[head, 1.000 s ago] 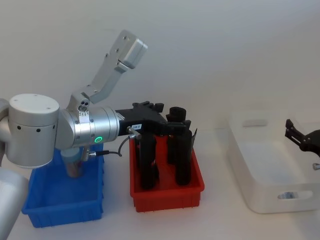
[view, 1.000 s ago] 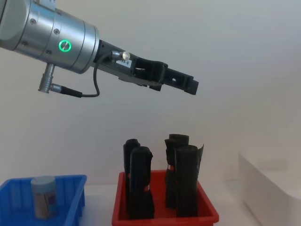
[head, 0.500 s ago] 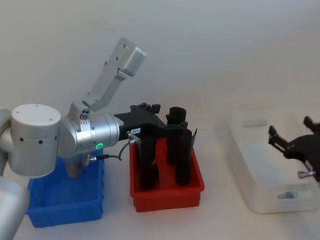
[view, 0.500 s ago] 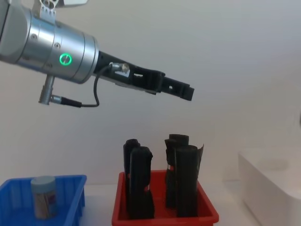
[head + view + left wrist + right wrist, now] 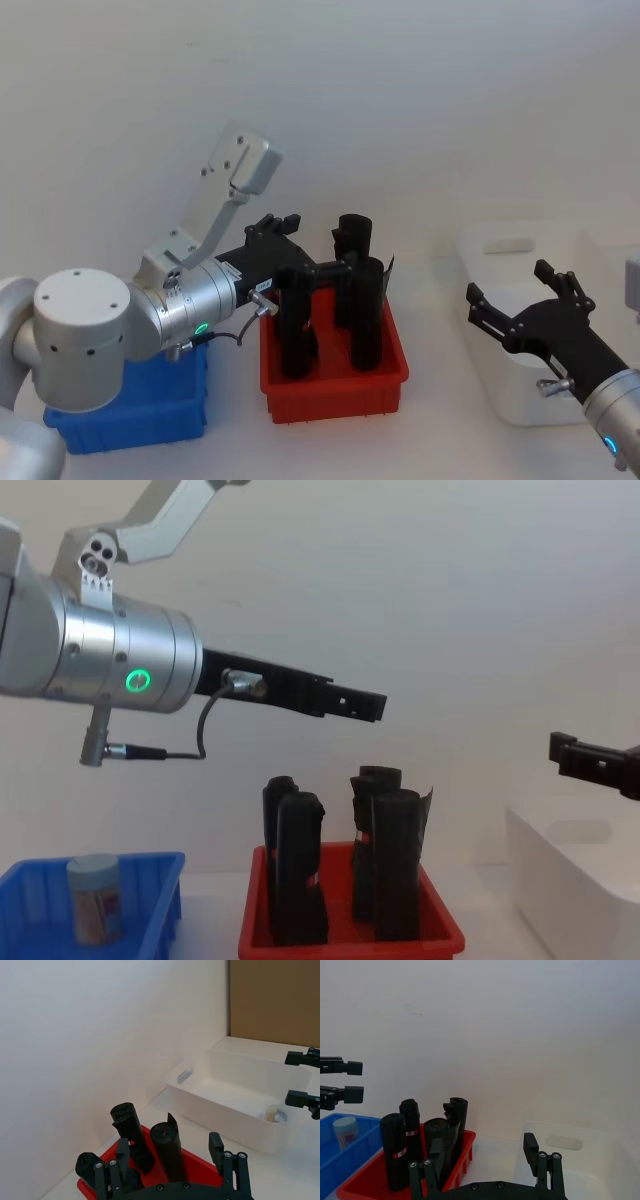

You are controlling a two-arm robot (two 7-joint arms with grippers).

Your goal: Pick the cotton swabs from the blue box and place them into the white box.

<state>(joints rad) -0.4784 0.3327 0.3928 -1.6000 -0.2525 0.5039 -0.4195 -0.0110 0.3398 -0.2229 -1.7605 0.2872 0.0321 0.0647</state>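
Table (image 5: 430,440): red rectangular plastic tray (image 5: 335,388), upright black rolls (image 5: 365,310) standing in it. Left of tray, just beside it: blue shallow plastic box (image 5: 130,425), holding one clear capped cotton-swab tub (image 5: 95,898). Right of tray, apart: white rectangular plastic box (image 5: 510,243), holding a second tub (image 5: 274,1114).

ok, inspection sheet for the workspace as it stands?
Surface: white table, no spills seen.
Job's things: one cotton swabs tub upright in blue box; second tub lying in white box.
Clutter: red tray between the boxes, four black rolls upright in it.
Grippers: left pincer open, empty, raised over red tray; right pincer open, empty, raised by white box.
Cables: black cable looped at left wrist, off the table.
Surroundings: white wall; brown panel beyond white box.
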